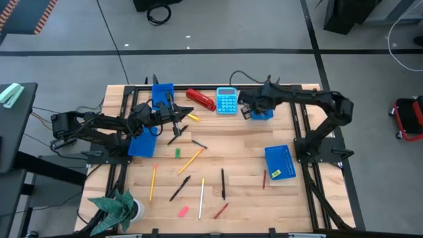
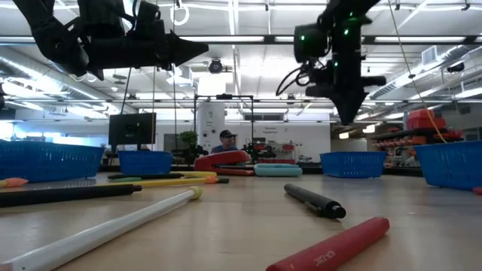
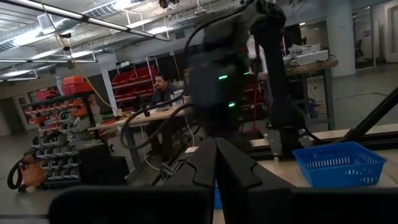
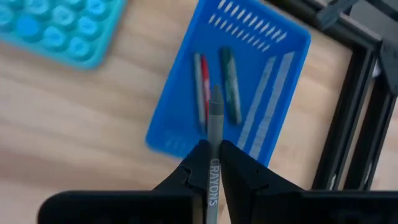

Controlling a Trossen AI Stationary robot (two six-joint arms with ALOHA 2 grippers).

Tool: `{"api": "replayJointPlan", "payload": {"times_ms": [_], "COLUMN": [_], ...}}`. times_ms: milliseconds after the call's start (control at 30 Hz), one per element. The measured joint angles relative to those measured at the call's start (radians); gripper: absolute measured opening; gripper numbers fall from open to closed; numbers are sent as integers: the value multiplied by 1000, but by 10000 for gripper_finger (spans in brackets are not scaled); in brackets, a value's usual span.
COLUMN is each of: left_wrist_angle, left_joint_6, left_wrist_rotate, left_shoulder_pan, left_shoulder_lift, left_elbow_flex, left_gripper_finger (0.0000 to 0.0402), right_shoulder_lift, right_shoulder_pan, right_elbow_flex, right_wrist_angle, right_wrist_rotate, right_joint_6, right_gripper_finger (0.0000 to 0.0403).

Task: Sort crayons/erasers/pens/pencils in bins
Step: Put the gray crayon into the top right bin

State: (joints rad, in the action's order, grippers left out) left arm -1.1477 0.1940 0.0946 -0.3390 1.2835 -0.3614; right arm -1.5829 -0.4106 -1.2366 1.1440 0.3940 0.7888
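Note:
My right gripper [image 4: 211, 146] is shut on a grey crayon [image 4: 214, 115] above a blue bin [image 4: 273, 68] at the table's far right, next to the light-blue calculator [image 1: 227, 101]. A red crayon [image 4: 203, 87] and a green crayon [image 4: 230, 84] lie in that bin. In the low view my right gripper [image 2: 348, 113] points down, well above the table. My left gripper [image 1: 180, 119] is shut with nothing seen in it, raised over the table's left middle between two blue bins [image 1: 162, 92] [image 1: 142, 144]; it points level toward the right arm. My right gripper pinches the grey crayon's labelled body [image 4: 213, 167] between its two fingers. The fingers lie along the crayon and point down from above. The crayon's tip [image 4: 215, 93] sticks out past the fingertips. It is lifted clear, over the bin's near wall.
Loose on the table lie orange [image 1: 153, 182], yellow [image 1: 192, 160] and white [image 1: 201, 198] pencils, black pens [image 1: 180, 188] [image 1: 223, 184], red crayons [image 1: 264, 178] [image 1: 221, 210], a green eraser [image 1: 177, 153] and a pink eraser [image 1: 184, 212]. A fourth bin [image 1: 280, 158] holds a yellow eraser [image 1: 275, 174]. A red stapler [image 1: 200, 99] lies at the back.

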Motion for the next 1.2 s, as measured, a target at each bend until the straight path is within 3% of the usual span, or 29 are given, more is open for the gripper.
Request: {"api": "replayJointPlan", "payload": {"times_ms": [233,400,833,1200], "left_wrist_angle": [0,0,0,0], "left_joint_6": [0,-5,-27,-27], "left_wrist_rotate": [0,0,0,0], "left_shoulder_pan": [0,0,1,1], "left_shoulder_lift": [0,0,0,0], "left_elbow_flex": [0,0,0,0], "left_gripper_finger": [20,11,15,25], "right_shoulder_lift": [-41,-70,-187,-196], "right_shoulder_pan": [-183,-250,-263,-256], "right_elbow_flex": [0,0,0,0], "right_wrist_angle": [-88,-92,-175,-174], "right_wrist_rotate": [-67,-99,-163,-159], "right_joint_6": [-185,-218,-254,-200], "right_gripper_finger": [38,38,40,92]}}
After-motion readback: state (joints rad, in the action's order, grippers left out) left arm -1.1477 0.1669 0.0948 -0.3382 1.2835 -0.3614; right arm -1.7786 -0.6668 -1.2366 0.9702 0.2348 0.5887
